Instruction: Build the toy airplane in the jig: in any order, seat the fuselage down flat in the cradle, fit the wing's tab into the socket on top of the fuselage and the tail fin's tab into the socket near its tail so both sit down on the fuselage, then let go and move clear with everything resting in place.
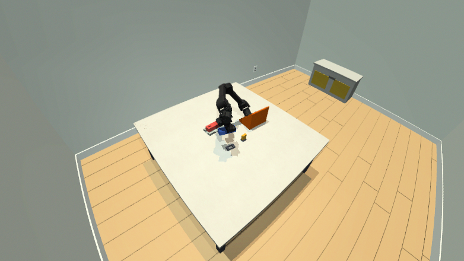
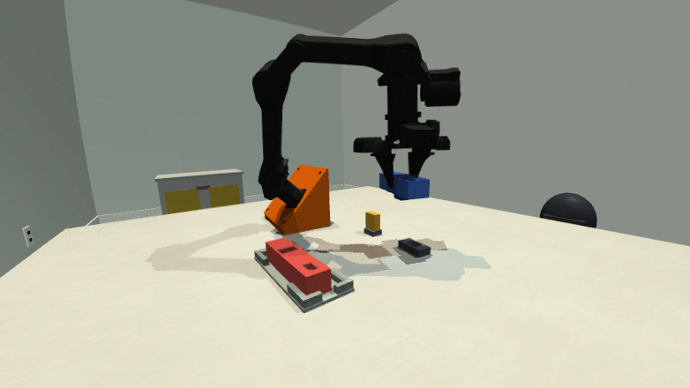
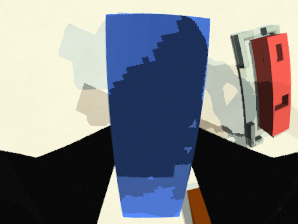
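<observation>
The red fuselage lies lengthwise in the pale grey cradle, its two dark sockets facing up. My gripper is shut on the blue wing, one finger on each side of its middle. The wing is held level above the table, apart from the fuselage; its tab is hidden underneath. In the wrist view the cradle is to the right of the wing. The yellow tail fin stands upright in a small dark holder.
A dark rectangular holder with a hollow middle lies on the table, near the tail fin. The orange wedge stands by the arm's base. A cabinet stands beyond the table.
</observation>
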You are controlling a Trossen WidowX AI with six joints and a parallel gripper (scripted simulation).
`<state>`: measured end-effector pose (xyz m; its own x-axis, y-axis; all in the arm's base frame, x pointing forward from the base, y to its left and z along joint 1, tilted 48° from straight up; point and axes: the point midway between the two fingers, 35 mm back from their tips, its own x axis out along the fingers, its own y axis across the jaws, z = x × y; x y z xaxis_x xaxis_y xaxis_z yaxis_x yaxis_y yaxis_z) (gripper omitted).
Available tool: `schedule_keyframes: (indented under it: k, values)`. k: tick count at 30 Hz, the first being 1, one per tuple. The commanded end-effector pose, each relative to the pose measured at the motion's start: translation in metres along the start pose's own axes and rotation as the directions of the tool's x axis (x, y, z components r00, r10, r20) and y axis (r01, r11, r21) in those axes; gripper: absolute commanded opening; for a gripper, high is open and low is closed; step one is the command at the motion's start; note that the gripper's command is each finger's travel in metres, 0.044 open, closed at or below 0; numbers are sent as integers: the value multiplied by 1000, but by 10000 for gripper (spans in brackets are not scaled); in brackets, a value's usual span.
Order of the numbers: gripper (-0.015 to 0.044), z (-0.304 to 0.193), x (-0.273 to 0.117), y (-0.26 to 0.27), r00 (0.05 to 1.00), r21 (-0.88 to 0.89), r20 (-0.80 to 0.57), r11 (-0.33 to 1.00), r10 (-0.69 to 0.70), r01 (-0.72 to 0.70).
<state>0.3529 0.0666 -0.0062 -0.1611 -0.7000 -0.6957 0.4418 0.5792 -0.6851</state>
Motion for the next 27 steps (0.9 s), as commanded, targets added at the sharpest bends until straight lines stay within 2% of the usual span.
schedule_keyframes:
  k: [1,27]
  values:
    - [0,6,0,-14,1000,69,2,998,4,-4]
    - [0,23,8,-95,1000,441,2,898,16,-15]
